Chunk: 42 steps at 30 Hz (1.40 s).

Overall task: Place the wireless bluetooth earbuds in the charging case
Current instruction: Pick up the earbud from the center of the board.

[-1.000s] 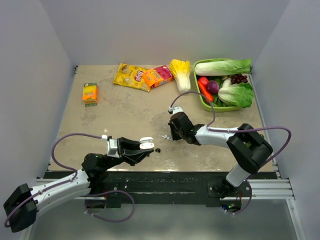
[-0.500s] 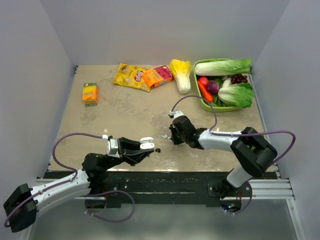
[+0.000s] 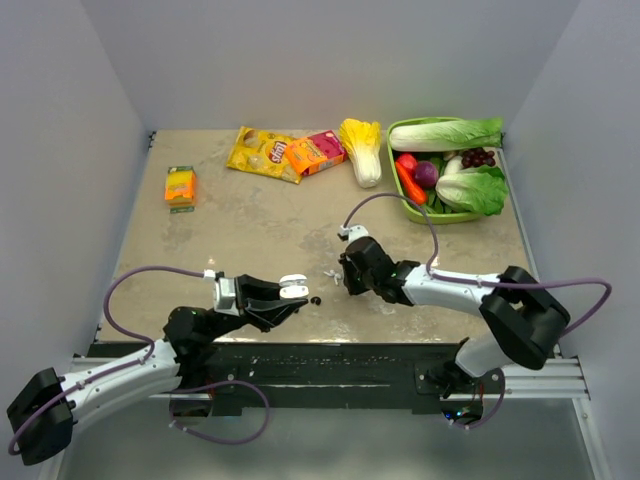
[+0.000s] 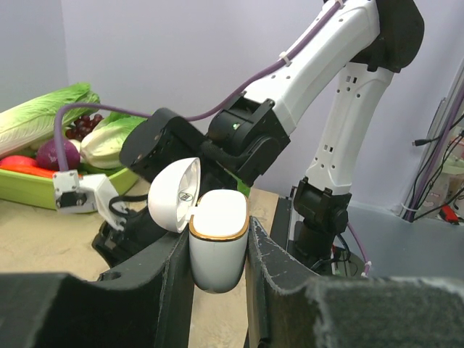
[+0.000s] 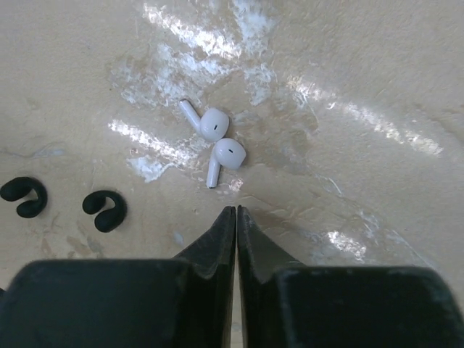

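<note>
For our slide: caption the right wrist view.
Right gripper, jaws shut, points at two white stemmed earbuds on beige tabletop; two black C-shaped buds lie left.

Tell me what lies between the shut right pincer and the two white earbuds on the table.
Nothing: in the right wrist view only bare tabletop separates the right pincer from the white earbuds. The black earbuds lie off to the side.

From above, the white earbuds (image 3: 330,272) and the black earbuds (image 3: 316,299) are mere specks. The fingers (image 4: 168,290) of the left tool (image 4: 217,232) cover the charging case (image 4: 217,254) at its sides; its sockets cannot be made out.
</note>
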Motion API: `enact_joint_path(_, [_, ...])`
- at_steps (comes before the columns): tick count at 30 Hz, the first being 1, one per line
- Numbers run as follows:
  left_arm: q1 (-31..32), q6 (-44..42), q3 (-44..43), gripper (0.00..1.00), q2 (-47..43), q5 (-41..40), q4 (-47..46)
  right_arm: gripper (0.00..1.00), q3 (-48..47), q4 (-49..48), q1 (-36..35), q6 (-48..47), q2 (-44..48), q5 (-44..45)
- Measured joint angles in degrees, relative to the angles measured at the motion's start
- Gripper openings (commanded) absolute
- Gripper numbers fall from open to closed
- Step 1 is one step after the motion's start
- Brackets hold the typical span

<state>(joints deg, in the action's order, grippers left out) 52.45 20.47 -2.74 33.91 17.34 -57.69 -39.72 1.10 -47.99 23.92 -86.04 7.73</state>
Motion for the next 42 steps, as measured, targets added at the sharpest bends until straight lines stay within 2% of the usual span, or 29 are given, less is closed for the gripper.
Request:
enact_joint_path(2, [0.0,0.0,0.0,0.0,-0.2,0.0,0.0,0.32,0.0,0.9,0.0,0.5,2.3,0.7])
enact_joint_path(3, [0.0,0.0,0.0,0.0,-0.3,0.0,0.0,0.35,0.0,1.0,0.0,0.5,3.5,1.0])
enact_joint_path(6, [0.0,0.0,0.0,0.0,-0.5,0.0,0.0,0.39,-1.0,1.7,0.0,0.2,4.5,1.7])
enact_joint_path(11, [0.0,0.1,0.0,0.0,-0.4,0.0,0.0,0.44,-5.9,3.6,0.0,-1.2,-0.1,1.4])
enact_joint_path(16, [0.0,0.1,0.0,0.0,-0.4,0.0,0.0,0.46,-10.4,7.1,0.0,-2.5,-4.9,0.7])
enact_joint_path(25, [0.0,0.1,0.0,0.0,0.4,0.0,0.0,0.47,-13.7,11.0,0.0,-3.8,-6.6,0.4])
enact_joint_path(42, [0.0,0.2,0.0,0.0,-0.2,0.0,0.0,0.46,-14.3,11.7,0.0,-4.5,-11.3,0.6])
